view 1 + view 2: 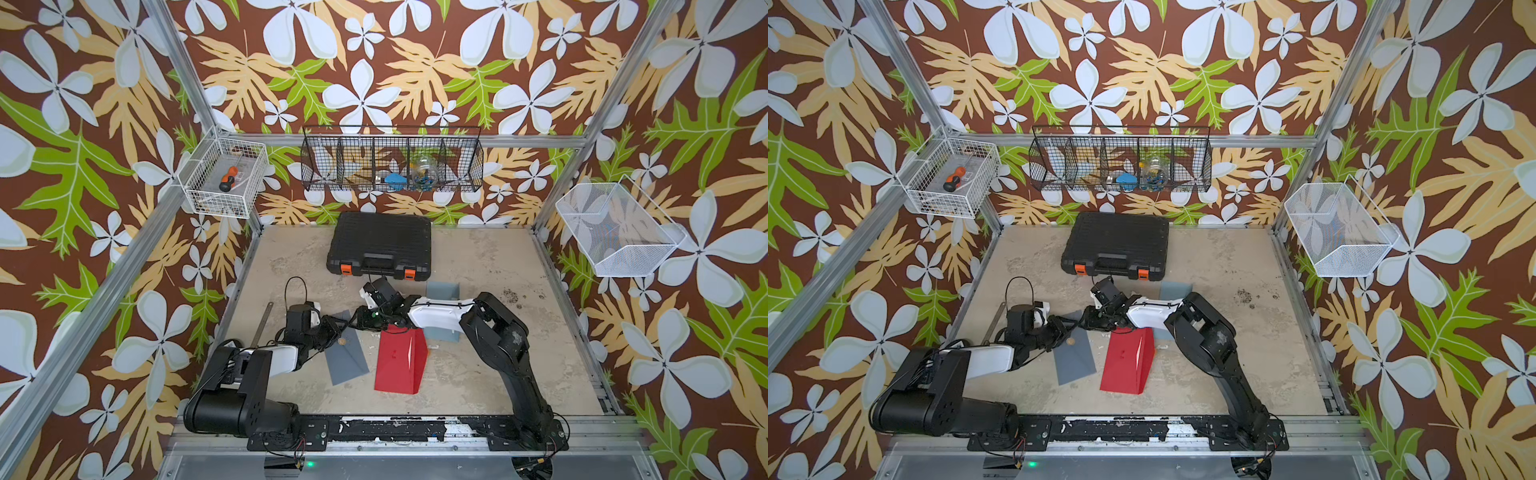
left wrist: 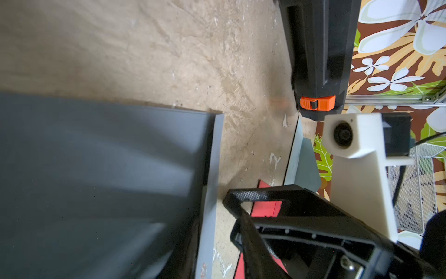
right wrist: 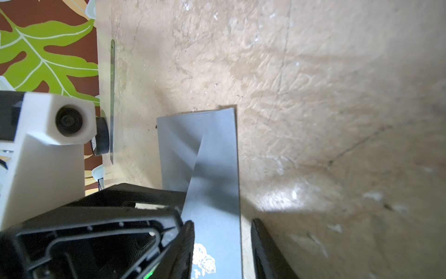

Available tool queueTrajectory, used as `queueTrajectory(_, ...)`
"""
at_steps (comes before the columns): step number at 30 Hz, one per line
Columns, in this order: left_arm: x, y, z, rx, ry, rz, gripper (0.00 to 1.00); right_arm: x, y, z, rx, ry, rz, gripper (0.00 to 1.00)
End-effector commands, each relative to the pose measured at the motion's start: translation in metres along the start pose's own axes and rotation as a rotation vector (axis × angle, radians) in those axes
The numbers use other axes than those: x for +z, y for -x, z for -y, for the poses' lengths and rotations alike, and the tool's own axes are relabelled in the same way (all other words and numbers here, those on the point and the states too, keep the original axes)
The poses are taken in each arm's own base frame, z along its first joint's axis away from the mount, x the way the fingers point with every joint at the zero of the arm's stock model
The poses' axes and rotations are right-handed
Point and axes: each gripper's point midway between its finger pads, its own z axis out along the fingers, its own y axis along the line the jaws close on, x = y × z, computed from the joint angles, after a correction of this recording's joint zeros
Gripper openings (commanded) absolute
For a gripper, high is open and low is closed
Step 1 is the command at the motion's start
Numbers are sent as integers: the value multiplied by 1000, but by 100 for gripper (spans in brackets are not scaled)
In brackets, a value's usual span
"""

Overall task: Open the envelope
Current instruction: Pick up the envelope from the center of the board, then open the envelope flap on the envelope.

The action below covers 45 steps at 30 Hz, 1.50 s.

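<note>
A grey envelope (image 1: 347,355) with a small round tan seal (image 1: 343,341) lies on the table left of centre, also seen in a top view (image 1: 1073,357). My left gripper (image 1: 333,330) reaches its upper left edge from the left. In the left wrist view the envelope's pale edge (image 2: 208,193) lies between the left gripper's (image 2: 217,248) fingers, with bare table beside it. My right gripper (image 1: 360,320) comes in from the right at the top corner. Its fingers (image 3: 189,241) straddle a strip of the envelope (image 3: 217,193) and stand open, with a gap on one side.
A red envelope (image 1: 401,361) stands just right of the grey one, under the right arm. Another grey envelope (image 1: 444,291) lies behind that arm. A black toolbox (image 1: 380,245) sits at the back and a metal ruler (image 1: 264,324) at the left. Wire baskets (image 1: 392,160) hang on the walls.
</note>
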Motion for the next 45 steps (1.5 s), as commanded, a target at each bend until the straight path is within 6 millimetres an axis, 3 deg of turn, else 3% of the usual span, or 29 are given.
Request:
queueTrajectory(1,1,-15,-9,2,30,-73,23,7,-25,30,50,-104,-83,40)
queueTrajectory(9,12,-22,-18,-1,60,-119,13,7,-24,29,49,-101,-84,40)
queueTrajectory(13,12,-20,-17,2,65,-112,0,4,-23,29,32,-108,-77,40)
queueTrajectory(19,8,-14,-6,4,50,-93,0,-35,3,6,-130,-96,66,47)
queueTrajectory(22,3,-8,5,12,32,-69,0,-67,9,-10,-235,-82,167,51)
queueTrajectory(24,-2,-4,17,17,6,-50,0,-83,6,-10,-275,-99,212,53)
queueTrajectory(28,-13,4,36,-25,-34,-8,0,-105,-9,-18,-420,-119,281,57)
queueTrajectory(32,-31,14,63,-86,-107,58,0,-123,-26,-44,-634,-166,415,59)
queueTrajectory(39,-51,16,98,-107,-181,63,0,-138,-34,-85,-828,-227,530,68)
queueTrajectory(45,-65,20,125,-100,-237,84,0,-124,-24,-69,-898,-491,489,71)
